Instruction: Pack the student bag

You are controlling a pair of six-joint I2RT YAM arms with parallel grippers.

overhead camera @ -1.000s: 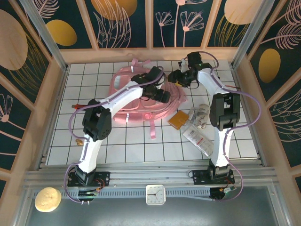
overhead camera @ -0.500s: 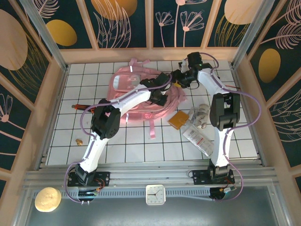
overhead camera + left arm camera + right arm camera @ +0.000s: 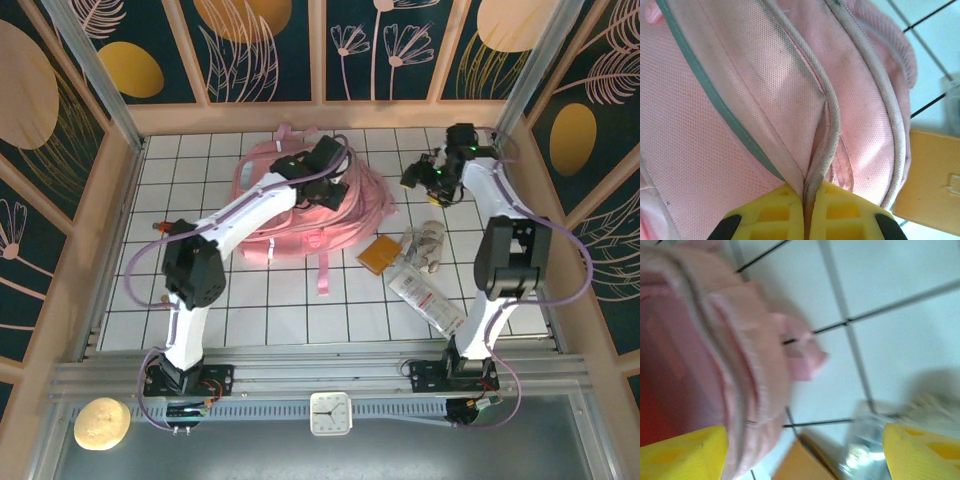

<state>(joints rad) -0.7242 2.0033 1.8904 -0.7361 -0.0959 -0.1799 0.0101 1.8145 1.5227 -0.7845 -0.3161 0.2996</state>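
Since a second ago the right end effector (image 3: 418,180) has pulled off the backpack (image 3: 285,215) and swung right over bare tiles, its jaws spread wide and holding nothing. Meanwhile the left end effector (image 3: 328,190), open back then, is now clenched on a fold beside the backpack's piped seam (the wrist view shows its yellow fingers (image 3: 775,210) pinching it). The backpack lies at the far middle of the desk (image 3: 250,300), with an orange notebook or wallet just off its right edge. Print on the plastic packet (image 3: 425,293) is too small to read.
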